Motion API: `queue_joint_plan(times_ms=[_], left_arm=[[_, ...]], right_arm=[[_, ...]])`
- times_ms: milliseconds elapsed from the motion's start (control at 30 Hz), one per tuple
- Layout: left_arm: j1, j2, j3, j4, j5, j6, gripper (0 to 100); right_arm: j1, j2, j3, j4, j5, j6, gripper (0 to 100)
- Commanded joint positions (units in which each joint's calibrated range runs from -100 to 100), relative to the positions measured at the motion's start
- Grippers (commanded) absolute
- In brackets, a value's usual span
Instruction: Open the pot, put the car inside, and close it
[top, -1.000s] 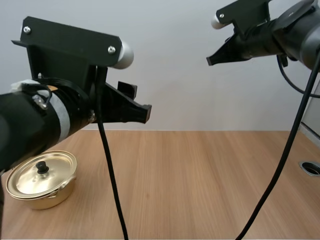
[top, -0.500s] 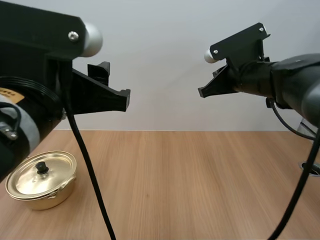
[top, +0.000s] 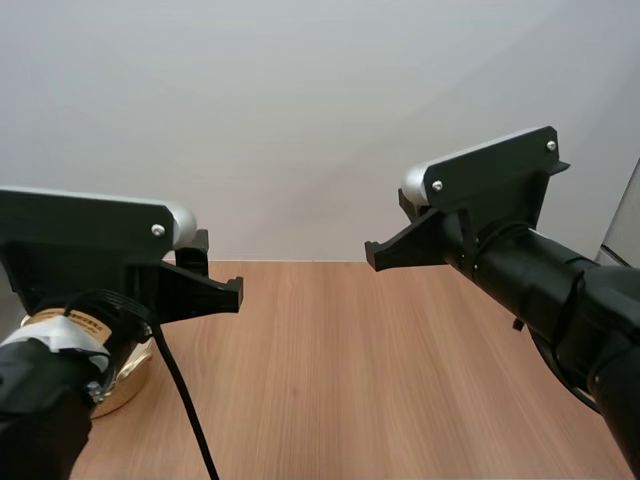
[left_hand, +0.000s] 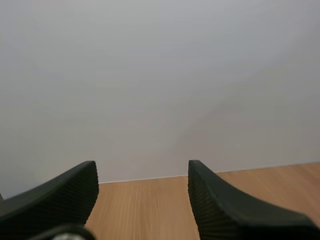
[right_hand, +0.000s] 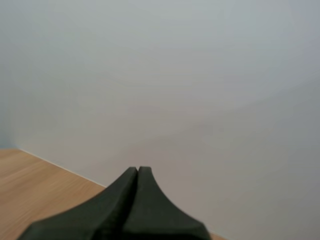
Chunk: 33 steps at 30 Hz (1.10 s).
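Observation:
A gold pot (top: 125, 372) with its lid on sits at the table's left, mostly hidden behind my left arm. My left gripper (top: 222, 285) hangs above the table just right of the pot; in the left wrist view its fingers (left_hand: 60, 192) stand apart with nothing between them, pointing at the far wall. My right gripper (top: 375, 254) hovers high over the table's right half. Its fingers (right_hand: 136, 180) lie together as one dark wedge in the right wrist view, holding nothing.
The wooden table (top: 330, 380) stretches bare between the two arms. A plain grey wall stands behind its far edge.
Both arms have come down and drawn closer to the camera. My left arm now covers most of the pot, and the right gripper has dropped lower over the right side.

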Motion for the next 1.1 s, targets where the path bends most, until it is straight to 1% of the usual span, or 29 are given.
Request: queue_joint_plan(times_ms=[0,33,200,233,267,333,467,667,1067], left_arm=[[-0.01,0.00,11.17,7.42,-5.15,-2.77,87],[-0.01,0.00,12.41,7.42,-5.92,-4.01,87],[0.98,0.00,16.35,7.11,-5.74,-7.24,87],[0.98,-0.15,16.47,6.96,-5.50,-7.98,87],[0.98,-0.90,16.60,6.78,-3.82,-8.75,87],[0.98,-2.61,16.92,6.78,-3.58,-8.87,87],[0.91,-4.42,18.53,6.78,-3.42,-8.87,87],[0.75,-7.16,24.66,6.78,-7.13,-8.87,87],[0.75,-7.93,24.71,6.67,-9.11,-10.10,87]], right_arm=[[-0.02,-1.13,0.65,-5.41,-4.59,0.00,0],[-0.02,-1.13,0.65,-6.87,-5.44,0.53,0],[-0.02,-1.13,0.79,-17.56,-5.94,10.04,0],[-0.02,-1.13,0.79,-19.29,-5.94,11.54,0],[-0.02,-1.13,0.79,-21.41,-5.94,12.75,0],[-0.02,-1.13,0.79,-23.26,-5.94,13.64,0],[-0.02,-1.13,0.93,-23.57,-5.94,15.44,0],[-0.12,-1.13,0.93,-24.06,-5.94,16.55,0],[-0.12,-1.01,0.93,-24.93,-5.94,16.55,0]])
